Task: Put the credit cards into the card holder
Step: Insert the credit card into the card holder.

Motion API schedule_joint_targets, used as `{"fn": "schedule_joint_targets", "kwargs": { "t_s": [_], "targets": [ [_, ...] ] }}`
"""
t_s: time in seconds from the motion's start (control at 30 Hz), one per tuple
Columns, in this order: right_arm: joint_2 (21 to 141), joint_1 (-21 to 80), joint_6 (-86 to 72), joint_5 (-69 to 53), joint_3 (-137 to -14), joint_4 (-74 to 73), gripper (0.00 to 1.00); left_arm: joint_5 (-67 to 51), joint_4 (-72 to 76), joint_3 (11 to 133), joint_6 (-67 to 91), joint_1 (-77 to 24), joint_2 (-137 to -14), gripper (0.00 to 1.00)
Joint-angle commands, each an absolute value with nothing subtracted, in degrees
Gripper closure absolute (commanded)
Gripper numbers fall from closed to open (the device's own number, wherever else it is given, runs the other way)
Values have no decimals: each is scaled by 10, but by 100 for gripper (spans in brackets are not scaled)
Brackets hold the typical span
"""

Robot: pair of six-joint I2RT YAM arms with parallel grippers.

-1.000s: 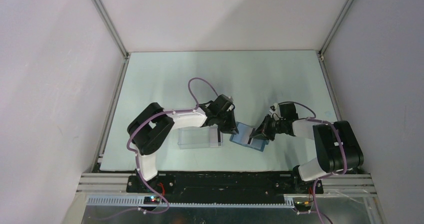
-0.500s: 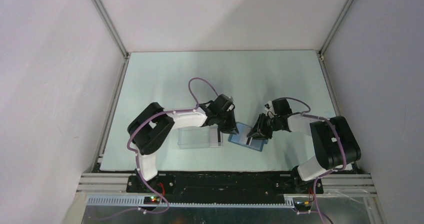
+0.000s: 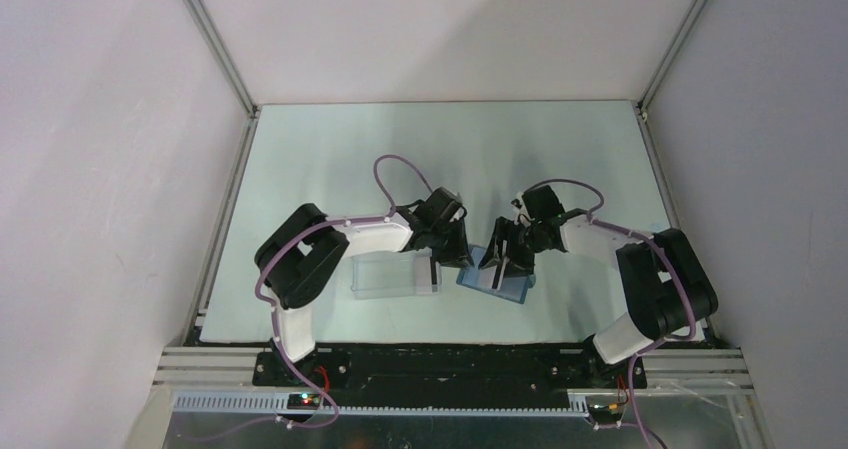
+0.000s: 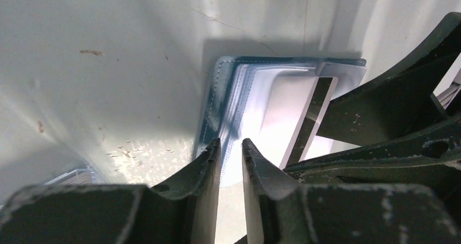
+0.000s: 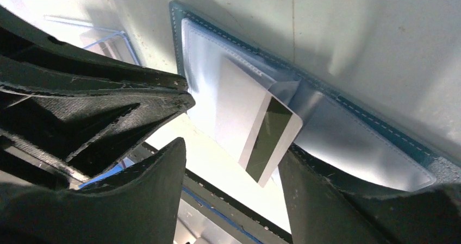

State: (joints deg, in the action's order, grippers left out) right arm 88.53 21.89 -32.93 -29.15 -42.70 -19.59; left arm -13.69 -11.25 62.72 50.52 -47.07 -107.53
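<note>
My right tool (image 5: pixel 232 149) stands open, its fingers spread wide on either side of a credit card (image 5: pixel 239 108) and not closed on it. My left tool (image 4: pixel 231 144) has its fingers only a sliver apart, and the left end of the card holder (image 4: pixel 228 86) runs in between them. I cannot tell whether they pinch it.

The card holder lies opened flat on the bench (image 3: pixel 330 159), teal cover down and clear sleeves up. Its long axis runs left to right, with the right end swung a little toward my bases. The card rests on the sleeves with one end tucked among them. Its black-striped edge is exposed between my right tool's fingers.

The bench is pale and matte, and up close it is scuffed and speckled around the holder. Just left of the holder sits a clear plastic box (image 3: pixel 393 276), with my left tool between the two. Beyond the holder, bare bench runs to the back wall (image 3: pixel 450 29). To its right, bare bench reaches the side rail (image 3: pixel 655 169). On the near side there is only a short strip of bench before the dark bar (image 3: pixel 450 364) that carries my bases. White walls close in on three sides, with metal rails in the corners.
</note>
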Motion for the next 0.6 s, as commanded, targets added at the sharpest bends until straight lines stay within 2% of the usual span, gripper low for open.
{"fn": "schedule_joint_targets", "kwargs": {
  "t_s": [0.0, 0.2, 0.43, 0.57],
  "targets": [
    [914, 225, -316, -257, -438, -213, 36, -117, -135, 637, 486, -464, -1087, 73],
    [938, 229, -327, -291, -454, -196, 47, -119, -135, 636, 486, -465, -1086, 75],
    [957, 228, -351, -337, -456, -157, 52, -132, -135, 636, 488, -465, -1090, 76],
    [974, 222, -359, -358, -458, -140, 68, -134, -134, 636, 489, -465, -1089, 80]
  ]
}}
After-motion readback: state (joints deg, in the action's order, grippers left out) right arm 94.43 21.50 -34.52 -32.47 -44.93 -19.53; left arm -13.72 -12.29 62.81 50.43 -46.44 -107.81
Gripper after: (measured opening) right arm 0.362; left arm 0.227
